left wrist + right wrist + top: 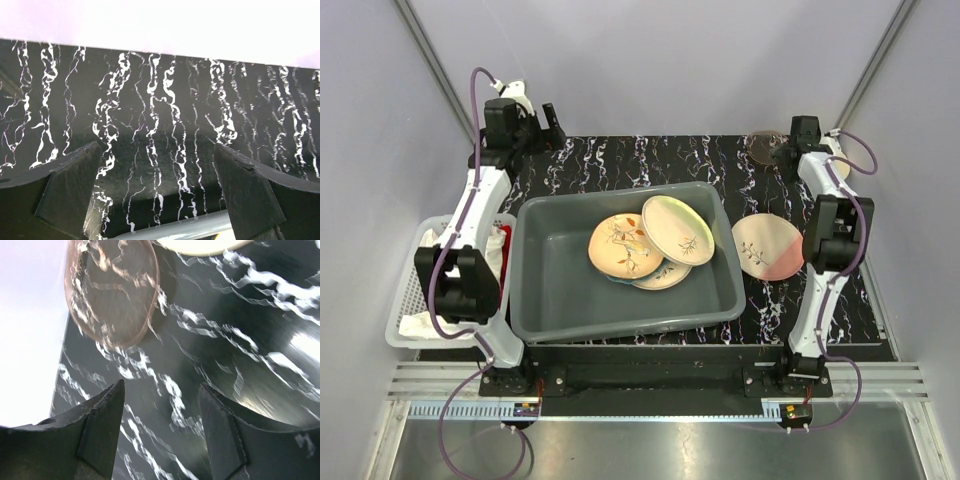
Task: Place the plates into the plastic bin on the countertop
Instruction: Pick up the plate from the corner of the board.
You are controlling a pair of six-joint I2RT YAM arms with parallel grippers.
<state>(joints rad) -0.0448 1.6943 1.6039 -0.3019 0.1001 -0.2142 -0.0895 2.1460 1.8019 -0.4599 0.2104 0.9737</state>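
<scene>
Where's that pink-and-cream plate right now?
In the overhead view, the pink-and-cream plate lies flat on the countertop, just right of the grey bin, outside it.

Left hand [155, 156] and right hand [161, 390] hover far forward, spread wide.

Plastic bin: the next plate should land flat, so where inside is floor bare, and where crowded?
The plastic bin has bare floor across its left half, between its left wall and the overlapping plates. A thinner strip runs along its near wall. Its far right part is crowded.
</scene>
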